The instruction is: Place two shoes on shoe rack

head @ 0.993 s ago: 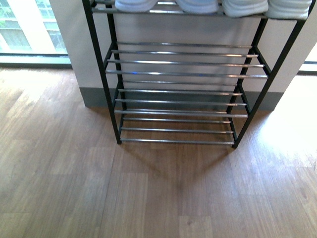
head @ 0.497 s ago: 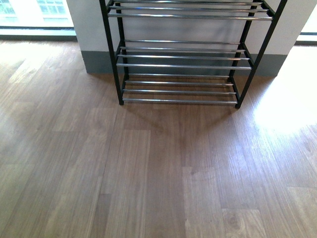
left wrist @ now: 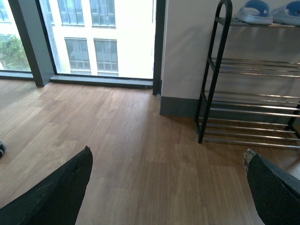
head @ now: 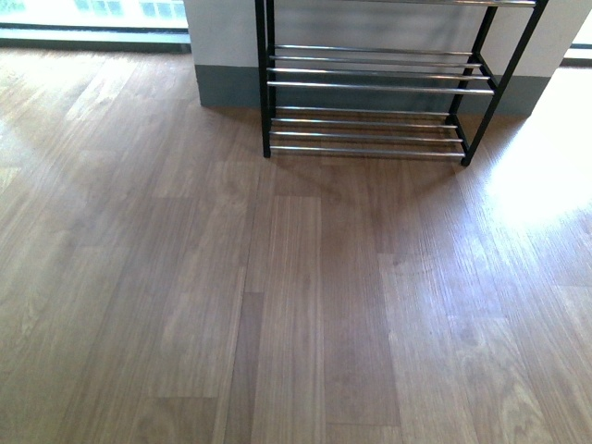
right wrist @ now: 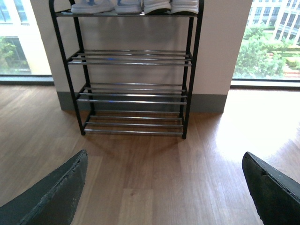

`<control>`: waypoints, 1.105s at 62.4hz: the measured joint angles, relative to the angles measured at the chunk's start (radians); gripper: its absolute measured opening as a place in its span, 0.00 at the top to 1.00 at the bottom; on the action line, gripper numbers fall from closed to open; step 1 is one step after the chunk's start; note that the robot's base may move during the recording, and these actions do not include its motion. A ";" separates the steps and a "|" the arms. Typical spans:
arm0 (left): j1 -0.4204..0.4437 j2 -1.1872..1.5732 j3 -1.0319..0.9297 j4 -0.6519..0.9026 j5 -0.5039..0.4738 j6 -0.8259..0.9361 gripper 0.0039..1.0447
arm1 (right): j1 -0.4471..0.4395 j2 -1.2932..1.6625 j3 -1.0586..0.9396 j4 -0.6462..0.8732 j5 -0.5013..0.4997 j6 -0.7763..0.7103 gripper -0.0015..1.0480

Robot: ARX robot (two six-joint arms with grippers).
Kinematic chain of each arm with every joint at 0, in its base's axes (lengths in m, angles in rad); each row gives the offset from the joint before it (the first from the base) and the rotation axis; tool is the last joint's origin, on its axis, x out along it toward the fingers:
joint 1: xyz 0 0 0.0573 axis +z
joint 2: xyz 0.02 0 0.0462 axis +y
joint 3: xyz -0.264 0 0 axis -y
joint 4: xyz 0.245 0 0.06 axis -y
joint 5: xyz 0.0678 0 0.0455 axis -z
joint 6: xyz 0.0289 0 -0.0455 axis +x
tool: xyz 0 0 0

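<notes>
In the front view the rack [head: 370,102] was cut off above its two lowest tiers, so its top shelf lay out of frame. The left wrist view clipped the rack's far end and showed only parts of two slides [left wrist: 255,11] at the top edge. The right wrist view cropped the shoes [right wrist: 136,5] to their soles. A small dark object [left wrist: 2,147] at the left wrist view's edge was too cut off to identify.

- The left gripper [left wrist: 168,187] shows in its wrist view as two dark fingers at the lower left and lower right corners, spread wide apart with nothing between them.
- The right gripper [right wrist: 166,187] likewise has its dark fingers in both lower corners, spread wide and empty.
- Neither arm appears in the front view.
</notes>
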 joint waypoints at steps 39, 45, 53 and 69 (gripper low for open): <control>0.000 0.000 0.000 0.000 0.004 0.000 0.09 | 0.000 0.000 0.000 0.000 0.002 0.000 0.09; 0.000 0.000 0.000 0.000 0.003 0.000 0.09 | 0.000 0.000 0.000 0.000 0.001 0.000 0.09; 0.000 0.000 0.000 0.000 0.004 0.000 0.09 | 0.000 0.000 0.000 0.000 0.002 0.000 0.09; 0.000 0.000 0.000 0.000 0.004 0.000 0.09 | 0.000 0.000 0.000 0.000 0.002 0.000 0.09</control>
